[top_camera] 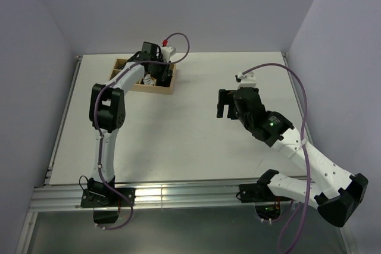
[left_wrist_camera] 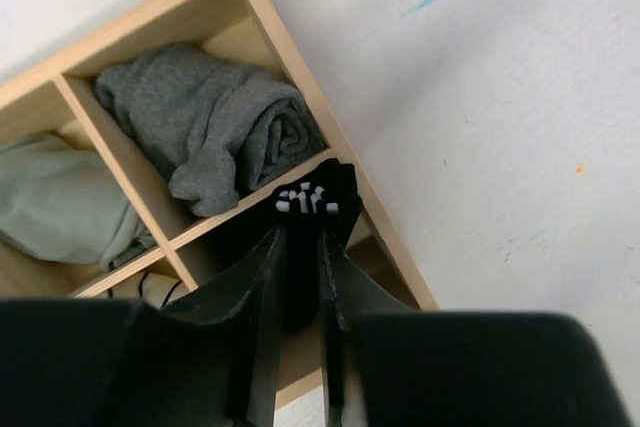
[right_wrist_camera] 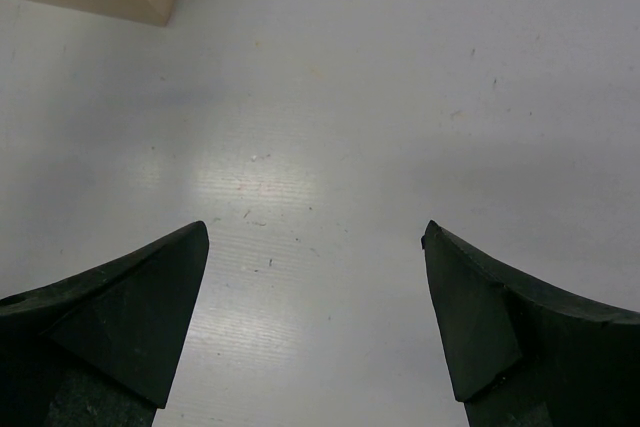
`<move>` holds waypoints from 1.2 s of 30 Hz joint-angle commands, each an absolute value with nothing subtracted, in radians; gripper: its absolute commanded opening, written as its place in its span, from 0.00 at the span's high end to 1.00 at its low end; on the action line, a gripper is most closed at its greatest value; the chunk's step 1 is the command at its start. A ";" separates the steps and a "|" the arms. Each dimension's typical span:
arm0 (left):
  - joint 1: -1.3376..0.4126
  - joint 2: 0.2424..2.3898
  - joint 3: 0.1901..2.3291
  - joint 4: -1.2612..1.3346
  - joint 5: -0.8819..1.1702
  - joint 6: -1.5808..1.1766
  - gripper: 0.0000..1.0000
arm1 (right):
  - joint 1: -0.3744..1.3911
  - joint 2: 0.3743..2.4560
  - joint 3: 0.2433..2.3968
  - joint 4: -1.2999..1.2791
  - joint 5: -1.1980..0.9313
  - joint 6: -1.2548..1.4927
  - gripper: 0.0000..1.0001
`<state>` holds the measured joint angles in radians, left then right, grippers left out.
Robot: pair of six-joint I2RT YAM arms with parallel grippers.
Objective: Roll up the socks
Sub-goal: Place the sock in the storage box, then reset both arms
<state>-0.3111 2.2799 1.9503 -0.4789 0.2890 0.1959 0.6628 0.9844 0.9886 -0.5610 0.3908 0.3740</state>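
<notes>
Matte white table point(top_camera: 190, 147), faintly scuffed. On it sits a pale wooden divided box point(left_wrist_camera: 300, 62). One cell holds a ribbed grey sock roll point(left_wrist_camera: 230, 127). The black sock point(left_wrist_camera: 315, 197) – its white marks unreadable – sits in the adjoining cell, pinched by the left gripper point(left_wrist_camera: 300, 242). The right gripper point(right_wrist_camera: 315, 237) hangs spread wide over bare tabletop.

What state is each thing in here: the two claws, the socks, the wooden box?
left gripper: nearly shut, pinching the black sock
black sock: bunched, held between the fingers at a tray compartment
grey sock roll: rolled, lying in its compartment
pale green sock: bunched in the next compartment
wooden tray: flat, open-topped
right gripper: open wide, empty
</notes>
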 commanded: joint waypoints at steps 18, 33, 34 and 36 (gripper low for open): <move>-0.333 2.364 1.936 -0.434 0.221 0.080 0.75 | 0.653 0.991 1.003 -0.520 0.406 0.356 0.05; -0.331 1.804 1.833 -0.379 -0.006 -0.184 0.40 | 0.653 0.784 1.132 -0.604 0.583 0.268 0.03; -0.331 1.719 1.786 -0.377 -0.050 -0.196 0.34 | 0.653 0.769 1.153 -0.621 0.616 0.262 0.02; -0.331 1.631 1.737 -0.385 -0.152 -0.228 0.31 | 0.653 0.718 1.173 -0.633 0.649 0.255 0.01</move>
